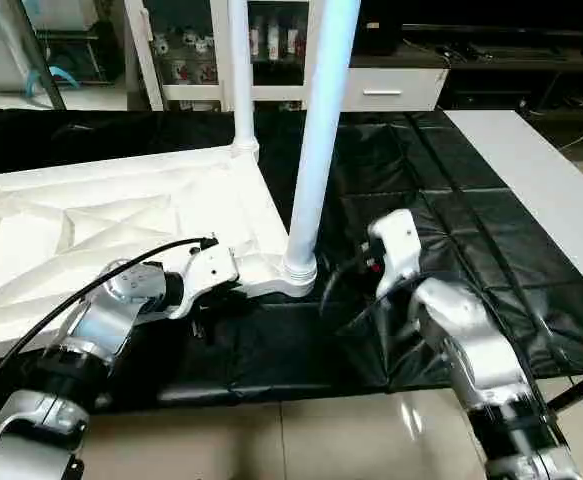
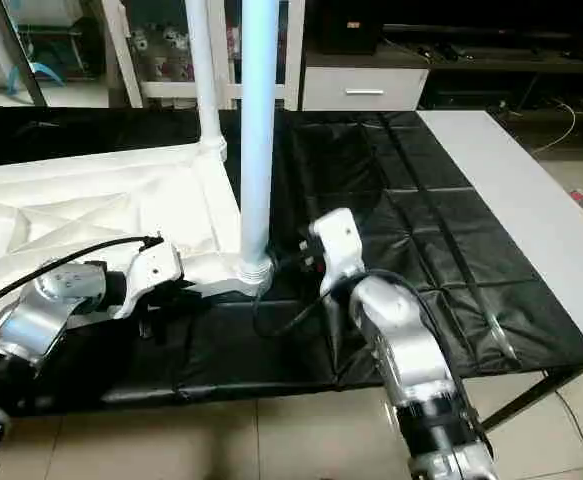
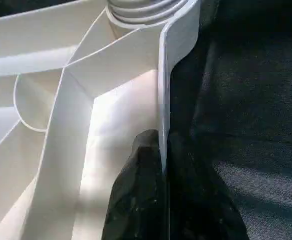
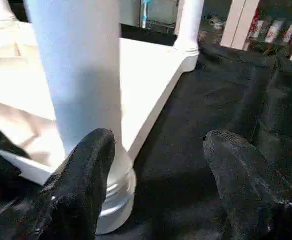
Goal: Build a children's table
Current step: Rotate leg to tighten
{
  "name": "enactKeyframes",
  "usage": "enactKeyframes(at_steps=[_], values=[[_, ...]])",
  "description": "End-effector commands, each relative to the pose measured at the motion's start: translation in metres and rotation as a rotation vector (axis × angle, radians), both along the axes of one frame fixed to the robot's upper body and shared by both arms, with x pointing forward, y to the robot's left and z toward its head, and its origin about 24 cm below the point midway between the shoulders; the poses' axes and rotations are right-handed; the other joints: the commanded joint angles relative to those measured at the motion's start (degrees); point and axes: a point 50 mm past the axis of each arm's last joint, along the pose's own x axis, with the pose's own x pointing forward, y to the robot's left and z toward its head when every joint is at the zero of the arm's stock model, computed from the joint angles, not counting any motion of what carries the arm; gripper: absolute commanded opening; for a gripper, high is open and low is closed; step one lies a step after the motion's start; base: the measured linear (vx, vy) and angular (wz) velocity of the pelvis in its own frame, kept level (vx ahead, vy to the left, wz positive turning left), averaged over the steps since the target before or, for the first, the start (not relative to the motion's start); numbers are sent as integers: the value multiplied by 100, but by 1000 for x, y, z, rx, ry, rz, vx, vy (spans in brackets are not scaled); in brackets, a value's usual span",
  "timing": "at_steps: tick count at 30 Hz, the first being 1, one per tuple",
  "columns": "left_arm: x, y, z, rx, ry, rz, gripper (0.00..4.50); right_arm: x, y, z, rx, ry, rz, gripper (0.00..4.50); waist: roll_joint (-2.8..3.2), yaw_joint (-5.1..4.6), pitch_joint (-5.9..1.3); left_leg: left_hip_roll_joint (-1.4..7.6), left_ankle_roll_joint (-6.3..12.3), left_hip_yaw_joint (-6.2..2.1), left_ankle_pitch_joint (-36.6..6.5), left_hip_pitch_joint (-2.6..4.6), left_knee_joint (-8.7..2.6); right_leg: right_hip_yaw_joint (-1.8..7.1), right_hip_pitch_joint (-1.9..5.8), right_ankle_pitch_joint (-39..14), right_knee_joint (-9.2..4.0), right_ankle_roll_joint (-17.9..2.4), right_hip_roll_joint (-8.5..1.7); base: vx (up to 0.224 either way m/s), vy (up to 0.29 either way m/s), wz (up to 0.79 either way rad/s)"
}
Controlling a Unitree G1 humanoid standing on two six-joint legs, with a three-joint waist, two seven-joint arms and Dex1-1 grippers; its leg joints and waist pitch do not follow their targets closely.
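The white tabletop [image 1: 121, 215] lies upside down on the black cover, ribbed underside up. Two white legs stand upright in its right-hand corner sockets: the near leg [image 1: 321, 130] and the far leg [image 1: 240, 70]. My left gripper [image 3: 163, 137] is shut on the tabletop's thin front rim [image 3: 162, 90], just left of the near leg's socket [image 1: 299, 270], one finger on each side of the wall. My right gripper [image 4: 158, 140] stands open beside the near leg [image 4: 80, 70], to its right. One finger [image 4: 88, 165] is close to the leg's base; nothing sits between the fingers.
The black cover [image 1: 451, 220] spreads over the worktable, whose bare grey strip [image 1: 541, 190] runs along the right. Behind the table stand a white cabinet [image 1: 391, 90] and shelves with small items. Tiled floor [image 1: 301, 440] lies below the front edge.
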Motion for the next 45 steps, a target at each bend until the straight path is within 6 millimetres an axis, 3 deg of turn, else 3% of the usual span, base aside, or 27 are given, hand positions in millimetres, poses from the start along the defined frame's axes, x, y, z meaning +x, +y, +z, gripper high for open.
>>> enactKeyframes(at_steps=[1, 2, 4, 5, 6, 8, 11, 13, 14, 17, 18, 22, 23, 26, 28, 30, 31, 32, 33, 35, 36, 38, 43, 45], values=[[-7, 2, -12, -17, 49, 18, 2, 2, -3, 7, 26, -13, 24, 315, -75, 102, -335, 51, 221, 29, -1168, -46, -318, 217, 305, -1174, -374, -1011, -233, 0, 0, 0], [-5, 2, -10, -13, 28, 20, 2, 1, -2, 7, 27, -8, 47, 315, -104, 106, -333, 54, 239, 35, -1132, -42, -315, 217, 299, -1146, -378, -1011, -232, 0, 0, 0], [-2, 1, -7, -21, 4, 30, 2, 0, -2, 5, 24, -4, 71, 315, -94, 123, -327, 52, 261, 41, -1126, -37, -310, 216, 295, -1125, -374, -1019, -229, 0, 0, 0], [0, -1, -4, -53, 17, 34, 58, -2, -2, 3, 17, -2, 91, 315, -98, 125, -324, 48, 263, 43, -1138, -42, -310, 217, 294, -1150, -379, -1014, -230, 0, 0, 0], [0, -5, -1, -99, 45, 35, 72, -4, -3, 1, 14, 2, 107, 315, -133, 136, -321, 48, 263, 45, -1135, -44, -310, 216, 298, -1233, -379, -993, -235, 0, 0, 0], [1, -11, 3, -156, 67, 20, 78, -6, -5, -1, 11, 8, 124, 315, -110, 168, -326, 58, 229, 50, -1154, -20, -307, 221, 280, -1274, -381, -1046, -250, 0, 0, 0], [2, -17, 6, -150, 63, -18, 111, -7, -8, -3, 9, 12, 135, 315, -121, 239, -337, 72, 209, 51, -1088, 5, -300, 218, 265, -810, -337, -1153, -215, 0, 0, 0], [3, -19, 4, -141, 66, -27, 111, -8, -9, -3, 7, 14, 138, 315, -148, 263, -343, 70, 206, 50, -1005, 8, -290, 214, 273, -513, -302, -1208, -206, 0, 0, 0], [3, -19, 4, -138, 68, -29, 111, -8, -9, -3, 7, 14, 139, 315, -135, 261, -340, 66, 191, 50, -1027, 1, -289, 215, 281, -452, -301, -1219, -203, 0, 0, 0], [5, -20, -1, -103, 89, -32, 111, -10, -12, -3, 6, 15, 142, 315, -124, 279, -342, 54, 158, 50, -1106, 8, -284, 219, 291, -516, -310, -1206, -213, 0, 0, 0], [5, -20, -1, -95, 90, -32, 111, -10, -12, -3, 6, 15, 141, 315, -148, 286, -340, 53, 145, 49, -1163, 1, -284, 220, 302, -610, -321, -1170, -219, 0, 0, 0], [11, -23, -1, -53, 72, -40, 111, -14, -15, -3, 10, 13, 145, 315, -85, 309, -332, 59, 31, 28, -1394, 14, -304, 222, 299, -949, -364, -1054, -233, 0, 0, 0], [13, -24, -1, -52, 64, -40, 111, -15, -15, -2, 10, 12, 146, 315, -106, 309, -328, 55, 35, 33, -1413, 14, -307, 222, 298, -969, -383, -1035, -223, 0, 0, 0], [20, -35, 5, -91, 71, -65, 111, -18, -21, -3, 10, 11, 137, 315, -29, 326, -328, 44, -11, 26, -1556, 30, -303, 222, 292, -1042, -394, -1054, -216, 0, 0, 0], [21, -36, 5, -85, 80, -75, 111, -19, -23, -3, 8, 11, 134, 315, -46, 349, -331, 54, -12, 16, -1547, 17, -303, 221, 307, -1026, -386, -1086, -227, 0, 0, 0], [23, -38, 5, -72, 95, -84, 111, -21, -25, -2, 8, 10, 133, 315, 6, 357, -333, 47, -6, 12, -1519, 15, -302, 223, 306, -913, -388, -1091, -218, 0, 0, 0], [24, -38, 4, -65, 110, -81, 111, -22, -26, -2, 7, 11, 135, 315, -12, 355, -337, 48, -6, 9, -1504, 9, -299, 219, 321, -823, -373, -1116, -216, 0, 0, 0], [24, -38, 4, -61, 123, -78, 111, -23, -27, -2, 5, 11, 137, 315, 27, 357, -344, 47, -6, 3, -1494, 13, -293, 215, 324, -775, -358, -1154, -219, 0, 0, 0], [24, -38, 4, -60, 126, -77, 111, -23, -27, -2, 5, 12, 137, 315, 0, 349, -346, 47, 11, 12, -1471, 12, -284, 216, 327, -707, -360, -1194, -217, 0, 0, 0], [25, -37, 2, -42, 151, -65, 111, -25, -28, -3, 0, 12, 140, 315, 46, 350, -343, 43, 22, 7, -1460, 10, -282, 216, 334, -686, -356, -1227, -219, 0, 0, 0], [25, -37, 2, -42, 151, -65, 111, -25, -28, -3, 0, 12, 140, 315, 17, 344, -339, 42, 43, 11, -1480, 6, -280, 215, 338, -713, -369, -1238, -220, 0, 0, 0], [27, -37, 2, -27, 150, -51, 111, -26, -29, -3, -2, 12, 138, 315, 30, 348, -339, 45, 54, 7, -1482, 4, -282, 215, 342, -761, -371, -1246, -227, 0, 0, 0], [30, -36, 1, 26, 169, -48, 111, -29, -31, -2, -5, 13, 139, 315, 40, 349, -313, 44, 49, -1, -1707, 19, -305, 211, 331, -1280, -438, -1121, -236, 0, 0, 0], [30, -35, 0, 28, 179, -49, 75, -29, -31, -2, -5, 13, 140, 315, 41, 348, -318, 44, 37, -9, -1725, 12, -310, 209, 338, -1362, -441, -1094, -239, 0, 0, 0]])
